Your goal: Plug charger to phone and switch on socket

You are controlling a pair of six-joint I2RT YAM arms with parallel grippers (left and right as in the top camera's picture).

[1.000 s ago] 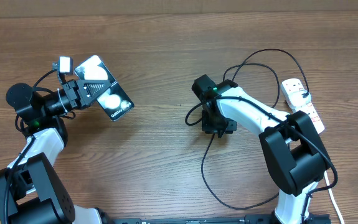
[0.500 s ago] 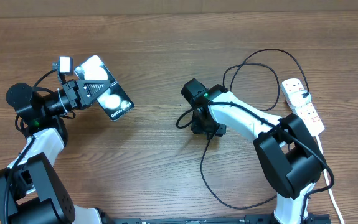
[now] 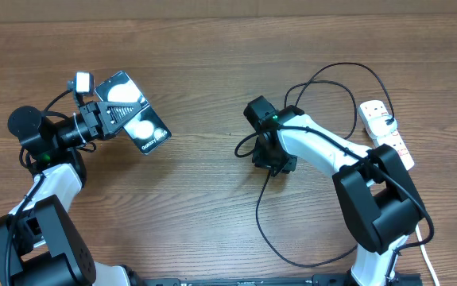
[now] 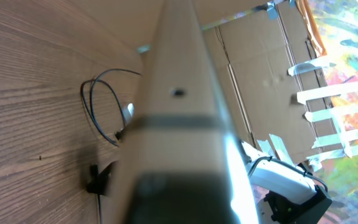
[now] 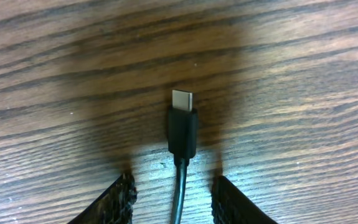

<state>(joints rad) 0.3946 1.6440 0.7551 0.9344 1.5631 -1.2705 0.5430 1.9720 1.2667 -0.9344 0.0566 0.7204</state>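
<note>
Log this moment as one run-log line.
left pincer: shut on phone | right pincer: open, straddling charger tip | charger: not in phone | socket: untouched

The left arm (image 3: 53, 181) and the right arm (image 3: 323, 148) have white shells and black joints. The right gripper (image 5: 174, 200) has black, rough fingertips (image 5: 117, 200).

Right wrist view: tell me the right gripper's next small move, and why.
Probably ease the right gripper forward and close on the charger's connector. Its fingers stand open on either side, just short of the connector body, which lies flat on the table. The left gripper holds the phone.
</note>
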